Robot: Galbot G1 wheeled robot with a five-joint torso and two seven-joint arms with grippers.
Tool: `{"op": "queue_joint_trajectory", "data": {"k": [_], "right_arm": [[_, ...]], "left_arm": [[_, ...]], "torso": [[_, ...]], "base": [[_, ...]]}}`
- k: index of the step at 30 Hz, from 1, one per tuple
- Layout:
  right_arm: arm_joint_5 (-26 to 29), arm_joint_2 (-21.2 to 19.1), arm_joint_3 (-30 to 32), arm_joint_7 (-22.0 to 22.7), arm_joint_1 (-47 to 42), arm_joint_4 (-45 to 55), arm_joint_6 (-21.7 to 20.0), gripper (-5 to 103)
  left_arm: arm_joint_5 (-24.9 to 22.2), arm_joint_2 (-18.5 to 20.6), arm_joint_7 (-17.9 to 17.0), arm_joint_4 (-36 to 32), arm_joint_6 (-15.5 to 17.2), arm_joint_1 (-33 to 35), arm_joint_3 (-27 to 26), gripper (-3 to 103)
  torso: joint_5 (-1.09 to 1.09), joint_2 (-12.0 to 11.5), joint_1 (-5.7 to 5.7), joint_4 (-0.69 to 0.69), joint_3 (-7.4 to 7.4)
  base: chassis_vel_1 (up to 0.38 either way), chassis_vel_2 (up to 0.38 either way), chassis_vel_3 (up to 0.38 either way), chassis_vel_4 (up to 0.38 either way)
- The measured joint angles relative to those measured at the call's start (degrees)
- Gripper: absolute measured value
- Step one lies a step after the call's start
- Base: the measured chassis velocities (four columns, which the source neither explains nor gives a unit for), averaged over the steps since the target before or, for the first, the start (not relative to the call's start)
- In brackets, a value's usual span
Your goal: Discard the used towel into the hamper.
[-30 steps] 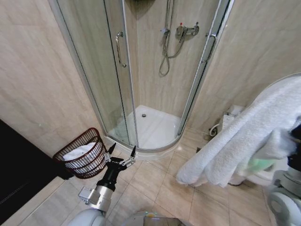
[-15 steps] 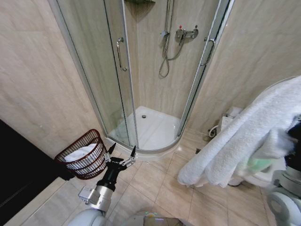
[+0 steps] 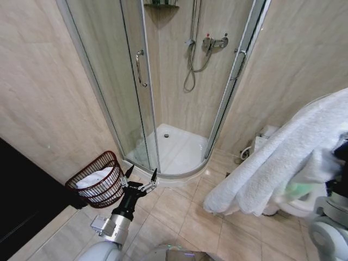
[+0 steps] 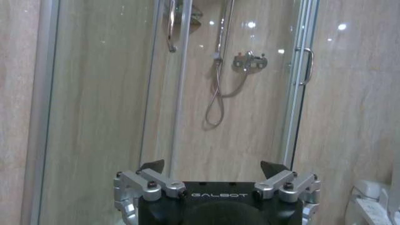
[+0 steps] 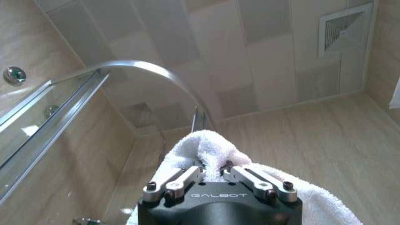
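The curved glass shower cubicle with chrome frame and white tray [image 3: 179,92] takes up the head view from 11 to 1 o'clock, set into beige tiled walls above a floor of beige tiles [image 3: 179,217]. Next in bulk is the thick white terry towel [image 3: 283,163], which hangs in heavy folds at about 3 o'clock, draped down and toward the centre with its lowest corner near 5 o'clock, well clear of the floor. The small round dark red-brown wire hamper [image 3: 98,182] stands on the floor at roughly 8 o'clock, against the wall beside the shower door, tilted so its mouth faces the robot, with something white already lying inside. The black left gripper [image 3: 141,175] hovers low near 7 o'clock, just beside the hamper's rim, with its jaws spread wide and nothing between them; the left wrist view shows the same spread fingertips [image 4: 151,165] pointing at the shower. The right gripper [image 5: 212,169] is clenched on a bunched fold of the towel, held high. By my reading the towel is lifted and carried, but not yet over the hamper, the two being well apart. The next move calls for bringing the towel across toward 8 o'clock, above the hamper's mouth, before letting go, minding that the trailing cloth does not snag the left arm.
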Motion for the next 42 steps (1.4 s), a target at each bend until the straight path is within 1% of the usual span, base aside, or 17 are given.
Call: {"op": "queue_joint_trajectory", "data": {"k": [5,6,8,13,17,27,31,33,35,42], "right_arm": [[0.0,-0.1,-0.6,-0.2,0.1,0.0,0.5,10],[0.1,-0.1,-0.8,-0.2,0.1,0.0,0.5,10],[0.1,-0.1,-0.8,-0.3,0.1,0.0,0.6,10],[0.5,-0.2,-0.8,-0.4,0.1,0.0,1.1,10],[0.7,-0.2,-0.8,-0.4,0.1,0.0,1.2,10],[1.3,-0.1,-0.9,-0.4,0.1,0.0,1.7,10],[1.3,-0.1,-0.9,-0.4,0.1,0.0,1.7,10],[1.3,-0.2,-0.8,-0.4,0.0,0.0,1.7,10],[1.3,-0.2,-0.8,-0.4,0.0,0.0,1.7,10],[1.3,0.1,-0.6,-0.5,-0.1,0.0,2.1,10]], "left_arm": [[0.0,0.0,0.0,0.0,0.0,0.0,0.0,100],[0.0,0.0,0.0,0.0,0.0,0.0,0.0,100],[0.0,0.0,0.0,0.0,0.0,0.0,0.0,100],[0.0,0.0,0.0,0.0,0.0,0.0,0.0,100],[0.0,0.0,0.0,0.0,0.0,0.0,0.0,100],[0.0,0.0,0.0,0.0,0.0,0.0,0.0,100],[0.0,0.0,0.0,0.0,0.0,0.0,0.0,100],[0.0,0.0,0.0,0.0,0.0,0.0,0.0,100],[0.0,0.0,0.0,0.0,0.0,0.0,0.0,100],[0.0,0.0,0.0,0.0,0.0,0.0,0.0,100]], "torso": [[0.0,0.8,0.34,0.01,0.45],[0.0,1.4,0.61,0.0,0.77],[0.0,1.7,0.74,0.0,0.94],[0.0,3.3,1.46,0.0,1.88],[0.0,4.0,1.74,0.0,2.25],[0.0,6.9,3.02,0.01,3.88],[0.0,7.6,3.31,0.0,4.28],[0.0,8.4,3.69,0.0,4.75],[0.0,8.7,3.82,0.0,4.9],[0.0,10.9,4.81,0.0,6.08]], "base": [[0.0,0.0,0.0,0.0],[0.0,0.0,0.0,0.0],[0.0,0.0,0.0,0.0],[0.0,0.0,0.0,0.0],[0.0,0.0,0.0,0.0],[0.0,0.0,0.0,0.0],[0.0,0.0,0.0,0.0],[0.0,0.0,0.0,0.0],[0.0,0.0,0.0,0.0],[0.0,0.0,0.0,0.0]]}}
